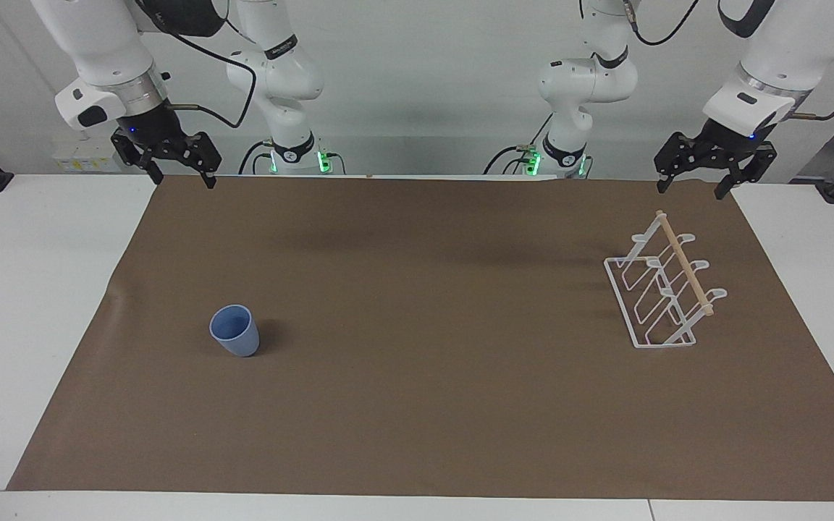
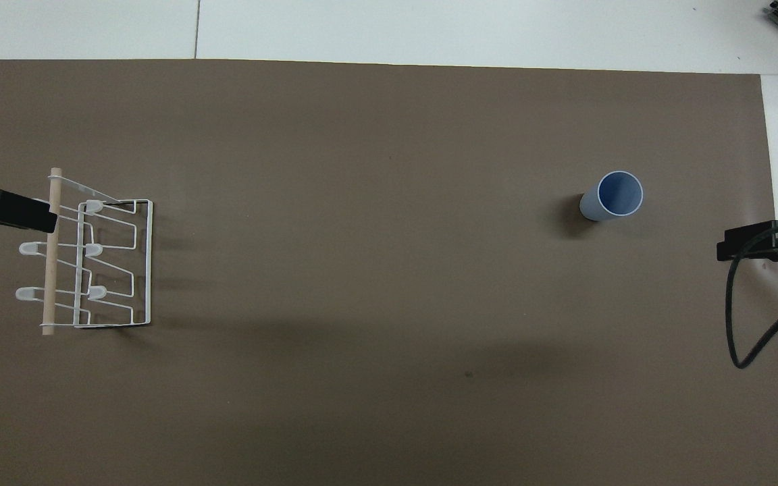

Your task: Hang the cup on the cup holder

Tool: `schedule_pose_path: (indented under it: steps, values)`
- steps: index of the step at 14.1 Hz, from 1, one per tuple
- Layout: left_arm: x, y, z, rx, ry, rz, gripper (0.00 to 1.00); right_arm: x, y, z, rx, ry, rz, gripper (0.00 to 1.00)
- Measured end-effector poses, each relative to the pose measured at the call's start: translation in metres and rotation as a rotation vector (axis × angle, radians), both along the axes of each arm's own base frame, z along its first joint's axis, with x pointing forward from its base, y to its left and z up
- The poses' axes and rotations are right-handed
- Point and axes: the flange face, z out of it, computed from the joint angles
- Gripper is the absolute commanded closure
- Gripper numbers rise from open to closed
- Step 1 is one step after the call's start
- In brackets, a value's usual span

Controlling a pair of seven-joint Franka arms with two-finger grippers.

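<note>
The light-blue cup (image 1: 234, 331) stands upright, mouth up, on the brown mat toward the right arm's end of the table; it also shows in the overhead view (image 2: 612, 196). The white wire cup holder (image 1: 667, 289) with its wooden dowel stands on the mat toward the left arm's end, and its prongs are bare (image 2: 92, 263). My right gripper (image 1: 184, 179) is open and empty, up in the air over the mat's side edge, well apart from the cup. My left gripper (image 1: 691, 190) is open and empty, raised over the mat's edge beside the holder.
The brown mat (image 1: 417, 405) covers most of the white table (image 1: 26, 289). A black cable (image 2: 754, 324) hangs from the right arm over the mat's edge. Both arm bases stand at the table's edge.
</note>
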Motion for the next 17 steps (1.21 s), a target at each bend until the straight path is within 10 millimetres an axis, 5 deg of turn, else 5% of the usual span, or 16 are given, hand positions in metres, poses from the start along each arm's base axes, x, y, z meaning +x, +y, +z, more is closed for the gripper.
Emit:
schedule_pose_path:
  steps: [9, 14, 17]
  values:
    - [-0.008, 0.002, 0.002, 0.003, 0.054, 0.001, 0.00, 0.001, -0.001, -0.005, 0.000, -0.006, -0.004, 0.00]
    - [-0.005, 0.002, 0.005, 0.001, 0.026, 0.002, 0.00, 0.011, 0.027, -0.048, -0.012, -0.134, 0.049, 0.00]
    - [-0.004, 0.001, 0.006, 0.000, 0.020, 0.001, 0.00, 0.023, 0.026, -0.077, -0.013, -0.170, 0.078, 0.00]
